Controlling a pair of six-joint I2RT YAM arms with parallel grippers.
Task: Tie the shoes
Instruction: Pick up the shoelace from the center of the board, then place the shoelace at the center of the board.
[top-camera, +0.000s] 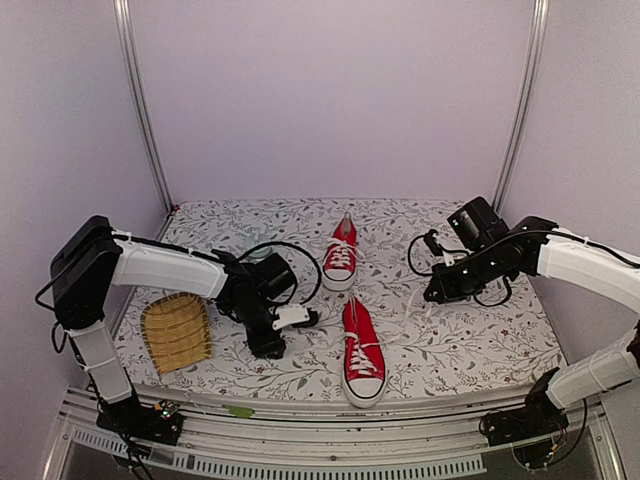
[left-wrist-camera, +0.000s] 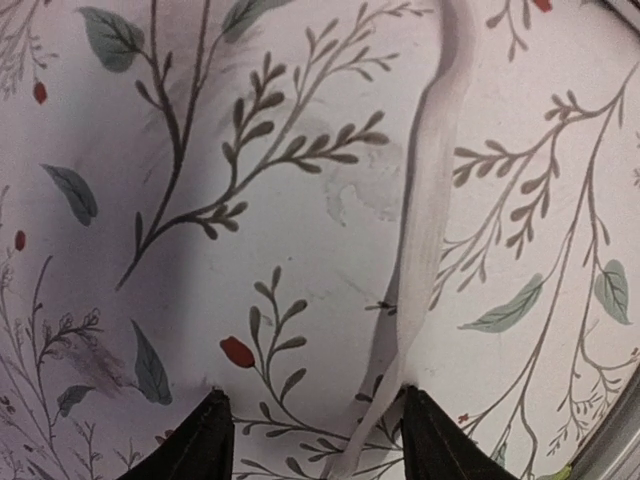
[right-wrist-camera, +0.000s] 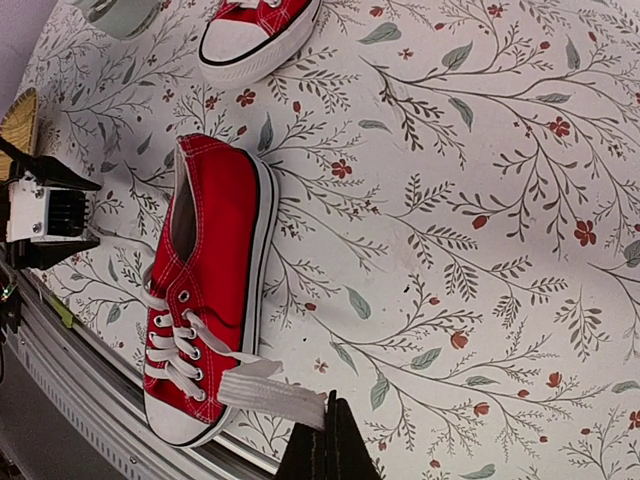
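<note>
Toward the near edge of the floral tablecloth, the closer red sneaker is lying on its sole with its white toe cap pointing at the arm bases. Its white laces are sitting threaded through the eyelets but showing no knot or bow. One flat lace end is coming off the side of the shoe that faces the right arm. The right gripper is pinching it, fingers pressed together on the tape well above the cloth. The other lace end is running out across the cloth on the opposite side. The left gripper is hanging low over it with its jaws apart, the lace passing between the two dark fingers close to one of them, not yet clamped.

The second sneaker is standing farther back, its toe cap near the first shoe's heel but apart from it. No bow is showing on it either, though its laces are looking too small in the top view to be sure. A woven bamboo mat is lying beside the left arm, well apart from both shoes.

By my reading the job is only beginning: one end is being held and the other is about to be taken. The crossing, the knot and the bow are waiting to be done, then the whole of the second shoe
</note>
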